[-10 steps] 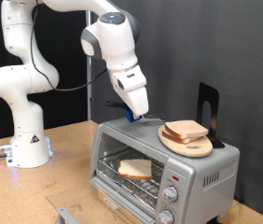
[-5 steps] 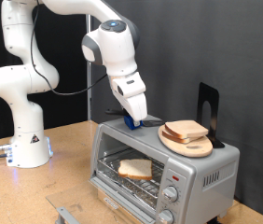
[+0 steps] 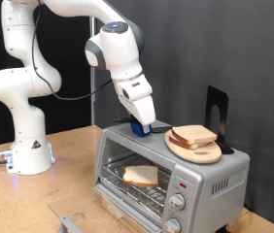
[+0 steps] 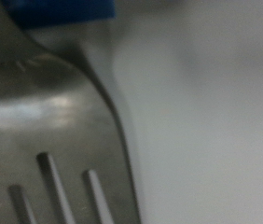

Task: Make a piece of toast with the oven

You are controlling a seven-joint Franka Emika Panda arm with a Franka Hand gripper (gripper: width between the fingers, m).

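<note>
Black curtain hangs behind our wooden worktop [image 3: 74,160], where the white Franka arm stands on its base at the exterior view's left. We see the piece of toast [image 3: 141,175], pale with a tan crust, lying flat on the wire rack [image 3: 137,186] inside the oven [image 3: 210,184], around the middle of the cavity in the exterior view. That silver-grey oven sits on the worktop at the exterior view's lower right with its glass door [image 3: 74,221] swung down in front; two knobs [image 3: 177,203] line up on its front panel, one above the other. On the oven's roof, to the exterior view's right, a round wooden board [image 3: 197,149] carries further bread slices [image 3: 193,136], and a black upright stand [image 3: 216,112] rises just behind it. Our gripper [image 3: 144,124] reaches down to the roof beside the board, next to a small blue object [image 3: 140,125]. We cannot tell how far its fingers are parted. The wrist view is a blurred close-up of grey metal [image 4: 48,103] with slots and a strip of blue [image 4: 62,11].
</note>
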